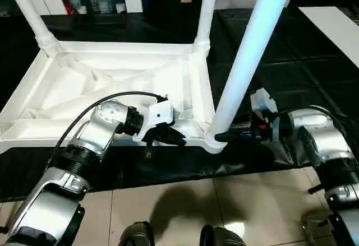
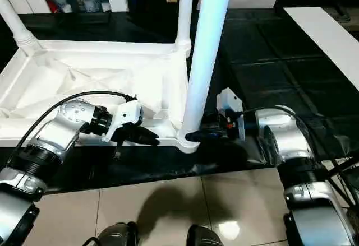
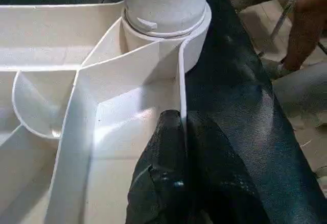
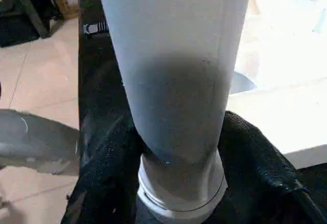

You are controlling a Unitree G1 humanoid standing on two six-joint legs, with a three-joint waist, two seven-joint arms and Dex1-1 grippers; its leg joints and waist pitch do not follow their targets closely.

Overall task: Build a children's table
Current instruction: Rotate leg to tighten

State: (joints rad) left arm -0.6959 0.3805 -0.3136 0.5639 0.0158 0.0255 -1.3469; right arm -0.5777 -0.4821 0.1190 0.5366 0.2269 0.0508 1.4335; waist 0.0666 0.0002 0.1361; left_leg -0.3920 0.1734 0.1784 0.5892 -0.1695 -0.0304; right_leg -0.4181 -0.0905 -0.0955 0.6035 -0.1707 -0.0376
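Children's table point(image 1: 112, 83) lies upside down on the black sheet-covered workbench point(image 1: 280, 61), ribbed underside up. Three legs stand in corner sockets: two at the far corners, and the near-right leg point(image 1: 247, 61) rising from its socket point(image 1: 213, 139) right at the bench's front edge.

Left gripper point(image 1: 165, 135) is pinched tight on the tabletop's near rim point(image 3: 181, 81), one finger inside the wall, one outside, just beside that socket. Right gripper point(image 2: 210, 135) comes in level from the right w/ black fingers point(image 4: 255, 173) either side of the leg's base; whether they actually press the leg or just bracket it can't be told from the pics.

Risks from here:
- Leg may not be fully home; a step shows at the collar in both wrist views. If the right gripper twists or pushes off-axis, leg could cock in the socket and jam, or lift out.
- Grip is very low on a tall leg, so little leverage; top could sway.
- Corner sits at the bench edge. A hard push could slide the whole top or bunch the sheet; left pinch on a thin wall could slip.
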